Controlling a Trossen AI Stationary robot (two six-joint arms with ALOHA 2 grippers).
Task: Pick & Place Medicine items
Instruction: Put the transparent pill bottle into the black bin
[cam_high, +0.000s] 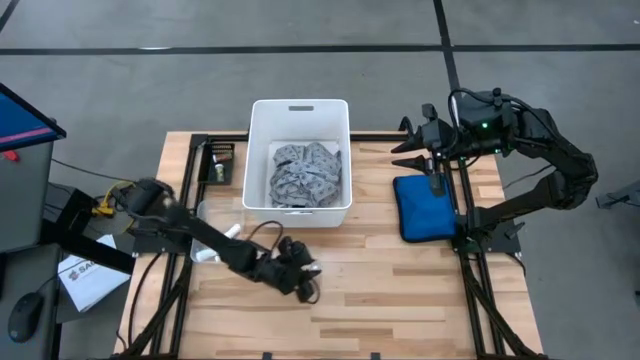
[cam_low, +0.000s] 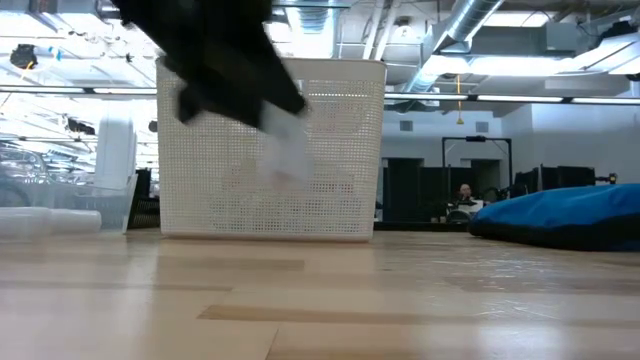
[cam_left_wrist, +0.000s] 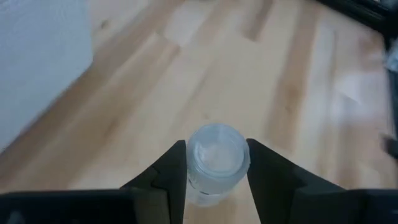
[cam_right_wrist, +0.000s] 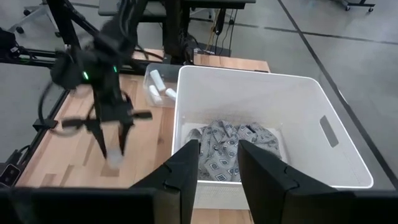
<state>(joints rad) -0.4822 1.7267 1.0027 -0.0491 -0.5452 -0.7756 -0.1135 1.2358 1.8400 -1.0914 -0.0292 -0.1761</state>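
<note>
The left tool (cam_high: 303, 275) is over the near middle of the wooden tabletop (cam_high: 400, 300), its two dark fingers (cam_left_wrist: 168, 180) pinching a small pale glassy vial (cam_left_wrist: 214, 162) between them (the left wrist view shows the vial's round top squeezed on both sides, bare planks beyond it). In the low view this tool (cam_low: 285, 150) hangs above the boards in front of the perforated white bin (cam_low: 270, 150). Beyond it, toward the far side, stands that white bin (cam_high: 300, 150), holding a crumpled grey patterned cloth (cam_high: 305, 175). Just left of the bin's near corner lies a clear shallow tray (cam_high: 215, 225) with white tubes (cam_right_wrist: 157, 87) in it, close beside the left arm's path. A small dark tray (cam_high: 221, 162) sits at the tabletop's far left. The right tool (cam_high: 408, 150) waits to the right of the bin, by the far edge of a blue padded pouch (cam_high: 425, 205); its fingers (cam_right_wrist: 186, 168) stand a little apart, a gap between them with nothing in it, pointing across the bin's rim toward the cloth.
</note>
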